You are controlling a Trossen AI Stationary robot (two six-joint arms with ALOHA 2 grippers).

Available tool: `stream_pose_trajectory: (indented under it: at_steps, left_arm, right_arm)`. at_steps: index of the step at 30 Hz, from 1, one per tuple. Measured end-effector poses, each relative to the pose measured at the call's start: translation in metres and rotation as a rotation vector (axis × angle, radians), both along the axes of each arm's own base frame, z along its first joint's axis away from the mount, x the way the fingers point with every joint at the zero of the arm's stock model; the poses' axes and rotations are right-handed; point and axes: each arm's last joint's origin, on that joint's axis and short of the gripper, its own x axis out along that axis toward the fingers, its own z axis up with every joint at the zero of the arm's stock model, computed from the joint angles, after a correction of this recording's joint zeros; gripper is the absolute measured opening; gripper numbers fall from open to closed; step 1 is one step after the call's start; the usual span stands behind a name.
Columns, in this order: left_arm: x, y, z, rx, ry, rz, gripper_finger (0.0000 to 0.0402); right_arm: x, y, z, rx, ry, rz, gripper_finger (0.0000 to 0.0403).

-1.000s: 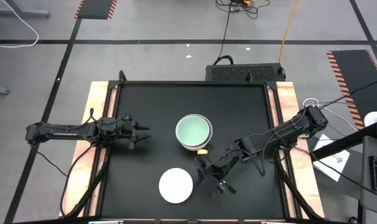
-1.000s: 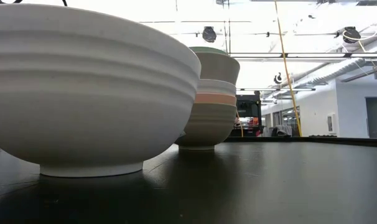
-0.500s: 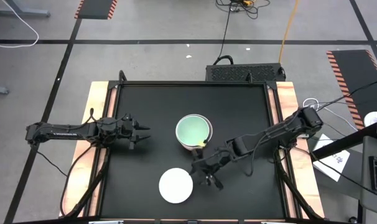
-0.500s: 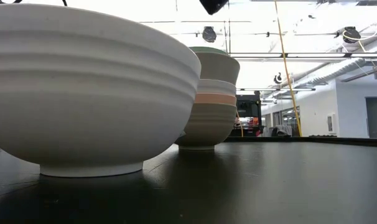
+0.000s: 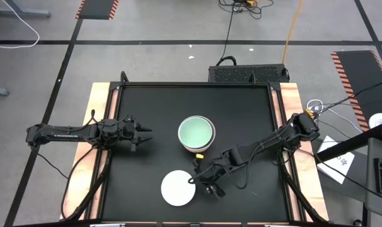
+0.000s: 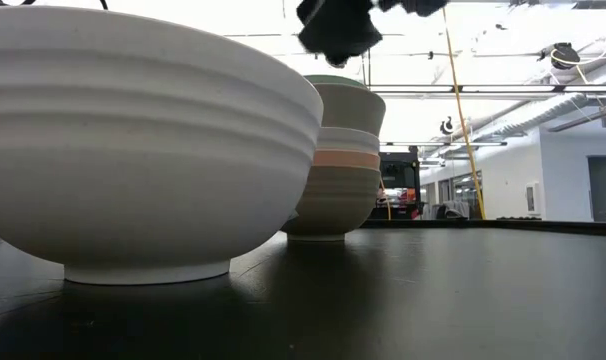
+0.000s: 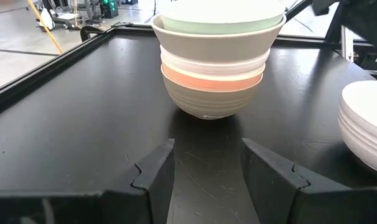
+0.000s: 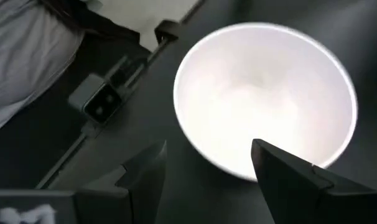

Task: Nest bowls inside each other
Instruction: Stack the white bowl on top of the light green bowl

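Right gripper (image 5: 202, 181) is open, hovering just right of the white bowl (image 5: 178, 188) at lower centre of the high view. You want one finger inside the rim, one outside, then lift clear before moving to the stack (image 5: 196, 133). Left gripper (image 5: 142, 135) waits open, mid-left.

— What do we see of the robot's own body?

— We see two slim arms, dark nearly all over, built of jointed segments. The left arm (image 5: 77, 133) has a long straight black link ending in a knobbly wrist. The right arm (image 5: 266, 144) has thin black cables looping beside it and a small yellow-and-pale fitting at its elbow.

— And the jaws?

— We see matte black, angular, wedge-shaped fingers (image 7: 154, 177) on the left gripper (image 7: 207, 177), and the same on the right gripper (image 8: 207, 180), with stepped edges on the inner faces.
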Motion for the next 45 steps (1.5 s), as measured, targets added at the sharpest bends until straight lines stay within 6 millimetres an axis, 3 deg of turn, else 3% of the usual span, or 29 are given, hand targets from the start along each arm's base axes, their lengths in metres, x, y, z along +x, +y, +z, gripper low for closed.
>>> stream_pose_trajectory:
  at_steps: [10,21,35,45]
  left_arm:
    - [0.000,0.000,0.000,-0.011,-0.003,0.005,0.0182]
    - [0.000,0.000,0.000,-0.015,-0.003,0.005,0.0182]
    - [0.000,0.000,0.000,-0.018,-0.004,0.006,0.0182]
    - [0.000,0.000,0.000,-0.017,-0.004,0.005,0.0182]
  right_arm:
    - [0.019,0.008,0.007,-0.027,-0.061,0.053,0.0228]
    - [0.026,0.022,-0.023,-0.158,0.083,0.089,0.0228]
    - [0.030,0.026,-0.019,-0.173,0.000,0.098,0.0228]
    - [0.043,0.028,-0.056,-0.128,0.061,0.132,0.0228]
